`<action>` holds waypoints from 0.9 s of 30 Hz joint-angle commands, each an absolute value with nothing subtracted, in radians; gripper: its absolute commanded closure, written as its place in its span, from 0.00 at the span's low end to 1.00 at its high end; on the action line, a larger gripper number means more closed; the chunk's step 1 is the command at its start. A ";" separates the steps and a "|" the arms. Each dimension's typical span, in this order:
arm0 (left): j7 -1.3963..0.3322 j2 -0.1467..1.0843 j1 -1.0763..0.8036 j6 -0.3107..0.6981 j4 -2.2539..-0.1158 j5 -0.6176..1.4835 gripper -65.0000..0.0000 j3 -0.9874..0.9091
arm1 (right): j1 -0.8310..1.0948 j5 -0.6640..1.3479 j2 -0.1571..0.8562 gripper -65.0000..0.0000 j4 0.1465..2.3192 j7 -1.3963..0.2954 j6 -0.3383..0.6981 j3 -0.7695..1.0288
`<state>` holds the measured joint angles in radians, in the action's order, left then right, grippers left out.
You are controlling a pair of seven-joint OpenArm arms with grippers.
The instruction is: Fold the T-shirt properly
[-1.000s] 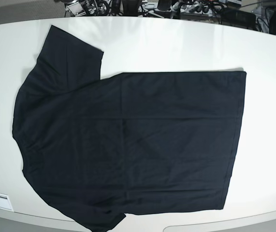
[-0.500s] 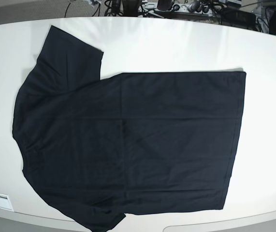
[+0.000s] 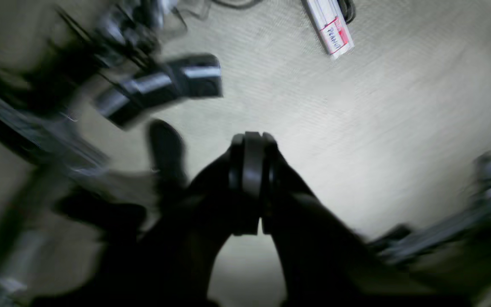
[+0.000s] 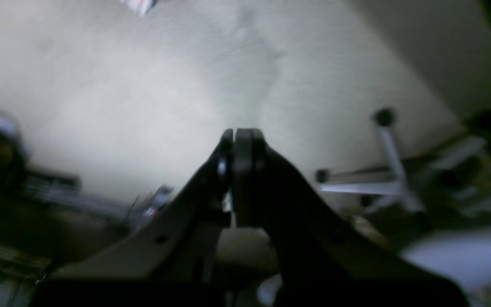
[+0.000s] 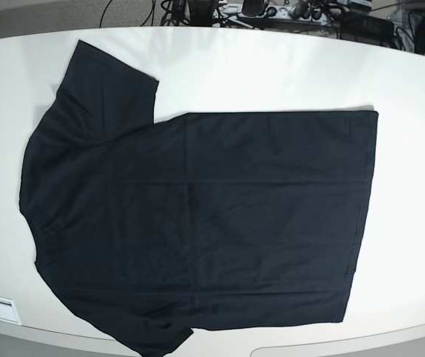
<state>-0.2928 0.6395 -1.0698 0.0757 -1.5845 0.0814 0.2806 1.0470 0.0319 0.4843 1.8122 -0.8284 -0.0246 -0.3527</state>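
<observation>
Nothing on the white oval table (image 5: 272,74) has shifted since the earlier frames; only the grippers at its far edge have risen out of the base view.

Spread flat on that table is the large plain black short-sleeved cloth T-shirt (image 5: 197,216), its shoulders and sleeves at the left of the base view, one sleeve pointing to the far edge and the other reaching the near edge, and its straight hem at the right. No arm is seen over the cloth. In the blurred wrist views, the right gripper (image 4: 233,145) is shown with its jaws pressed together on nothing, above pale floor near a chair base (image 4: 388,179), and the left gripper (image 3: 252,147) is likewise closed and empty above pale floor.
</observation>
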 commanded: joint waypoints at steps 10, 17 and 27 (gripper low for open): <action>-0.358 0.799 -1.309 0.098 -2.039 0.001 1.00 -0.110 | 1.309 -0.077 0.516 1.00 2.325 -0.886 -0.016 -0.042; -0.333 0.799 -1.309 0.113 -2.198 -0.063 1.00 -0.312 | 1.309 0.058 0.516 1.00 2.356 -0.775 0.110 0.195; -0.186 0.937 -1.047 0.293 -2.127 -0.110 1.00 -0.330 | 1.047 0.321 0.516 1.00 2.356 -0.673 0.384 0.292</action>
<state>-0.2020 0.9298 -1.0412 0.3019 -2.1113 -0.1158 -0.3264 1.0340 0.3264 0.5079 2.3421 -0.6846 0.3901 0.2890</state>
